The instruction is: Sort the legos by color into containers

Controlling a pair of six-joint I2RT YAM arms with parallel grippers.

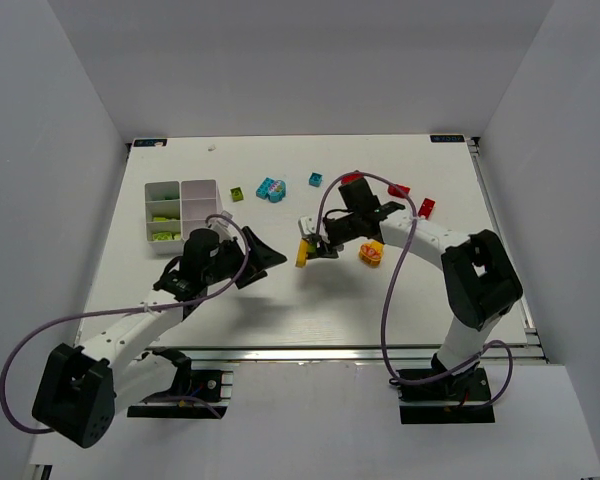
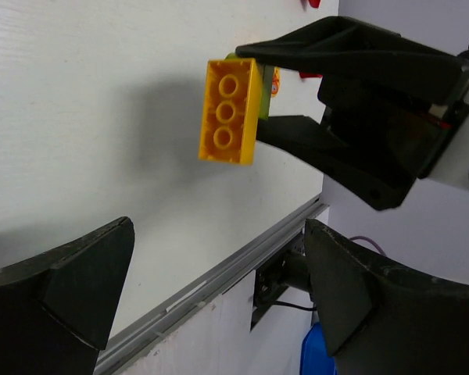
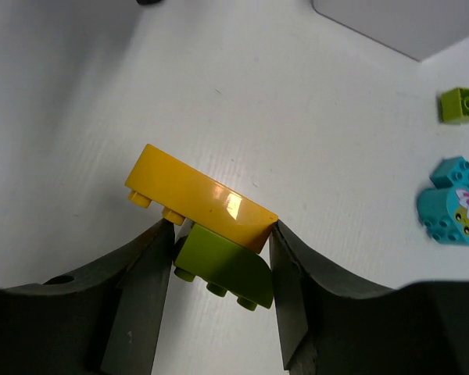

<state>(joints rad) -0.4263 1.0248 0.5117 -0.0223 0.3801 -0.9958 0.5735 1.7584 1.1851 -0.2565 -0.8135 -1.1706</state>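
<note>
The right gripper [image 3: 219,238] pinches a yellow brick [image 3: 199,199] with a lime brick [image 3: 223,269] stuck to it, up off the table [image 1: 280,295], near the middle. The left gripper [image 2: 215,262] is wide open and holds nothing. The white tray [image 1: 200,184] sits far left.

- A robotics lab test cell.
- Plain white panels [image 1: 310,60] wall in the white table [image 1: 280,300].
- Two cabled robot arms [image 1: 130,335] are bolted at the table's near edge.

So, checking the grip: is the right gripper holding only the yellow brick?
No, a lime brick is held alongside the yellow brick.
</note>
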